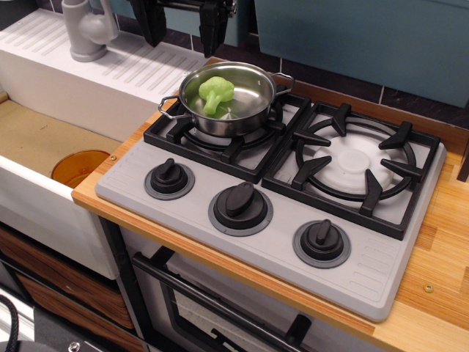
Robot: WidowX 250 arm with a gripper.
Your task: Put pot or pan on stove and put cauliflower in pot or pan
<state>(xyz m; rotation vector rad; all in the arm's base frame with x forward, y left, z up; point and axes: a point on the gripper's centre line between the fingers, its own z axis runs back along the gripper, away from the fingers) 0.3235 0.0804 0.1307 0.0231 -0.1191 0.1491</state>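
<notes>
Cauliflower, a light-green toy floret, lies inside the steel pot, and I see that pot sitting on the black grate of the stove's left burner, upper centre of the frame. My fingers hang at the top edge, above and left of the pot, spread apart and holding nothing, touching neither pot nor floret. Right burner grate is bare. An orange disc lies in the sink at left. The wooden desk carries the cooktop.
</notes>
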